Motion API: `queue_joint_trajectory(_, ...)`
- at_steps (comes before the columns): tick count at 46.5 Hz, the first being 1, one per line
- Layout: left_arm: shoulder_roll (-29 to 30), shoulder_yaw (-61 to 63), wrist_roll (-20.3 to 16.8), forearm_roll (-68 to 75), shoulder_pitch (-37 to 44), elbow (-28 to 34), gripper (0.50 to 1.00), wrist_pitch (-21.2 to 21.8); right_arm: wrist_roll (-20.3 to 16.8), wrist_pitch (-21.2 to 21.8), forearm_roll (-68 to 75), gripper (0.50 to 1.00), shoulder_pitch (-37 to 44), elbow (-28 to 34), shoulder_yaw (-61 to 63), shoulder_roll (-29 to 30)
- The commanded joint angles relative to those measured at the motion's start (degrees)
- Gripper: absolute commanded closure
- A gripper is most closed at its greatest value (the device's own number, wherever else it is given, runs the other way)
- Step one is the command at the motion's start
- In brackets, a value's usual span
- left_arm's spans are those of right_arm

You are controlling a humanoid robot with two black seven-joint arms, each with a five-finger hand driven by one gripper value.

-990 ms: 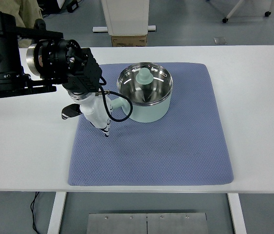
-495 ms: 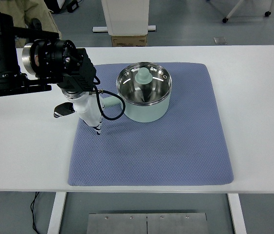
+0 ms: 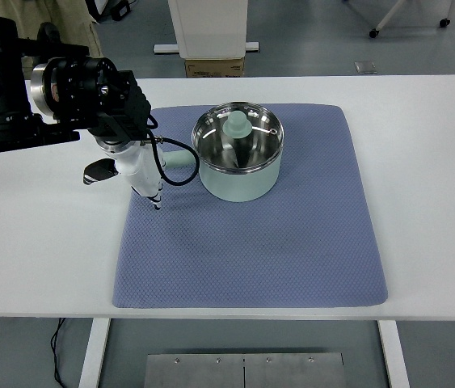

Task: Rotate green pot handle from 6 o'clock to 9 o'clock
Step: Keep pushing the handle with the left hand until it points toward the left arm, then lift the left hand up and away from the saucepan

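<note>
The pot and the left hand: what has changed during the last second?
The left hand moved left and a little away from the robot. The handle of the green pot swung with it, from the lower left to nearly straight left, and the pot shifted slightly left. The lid on the pot shifted with it, and the blue mat stayed as it was.

A white table point(image 3: 421, 186) spans the view from the 9 o'clock edge to the 3 o'clock edge, its top bare white along both sides and along the strip toward 6 o'clock. A blue-grey textured mat point(image 3: 292, 242) lies flat on it at the centre, roughly square, with its far edge toward 12 o'clock and its near corners spreading slightly toward 5 and 7 o'clock. White table legs point(image 3: 94, 356) show under the near edge, toward 7 and 5 o'clock.
</note>
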Motion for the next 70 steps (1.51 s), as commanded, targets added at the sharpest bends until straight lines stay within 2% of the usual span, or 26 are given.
queue_joint_trajectory(1,0.0,0.28,0.0,0.0,0.01,0.46,0.5,0.36,0.0,0.0,0.0,0.5,0.03,0.0,0.0,0.0)
queue_joint_trajectory(43,-0.61,1.43,0.0,1.49,0.71,3.54,0.5,0.98,0.0,0.0,0.0,0.5,0.03,0.0,0.0,0.0)
queue_joint_trajectory(47,-0.61,1.43,1.16,1.49,0.98,3.8,0.5,1.07,0.0,0.0,0.0,0.5,0.03,0.0,0.0,0.0)
queue_joint_trajectory(58,-0.52,1.34,1.16,1.41,0.98,3.71,0.5,1.42,0.0,0.0,0.0,0.5,0.03,0.0,0.0,0.0)
queue_joint_trajectory(64,-0.44,1.25,0.0,0.62,0.89,1.79,0.5,3.44,0.0,0.0,0.0,0.5,0.03,0.0,0.0,0.0)
queue_joint_trajectory(70,0.0,0.99,0.0,0.0,0.8,-3.84,0.5,3.53,0.0,0.0,0.0,0.5,0.03,0.0,0.0,0.0)
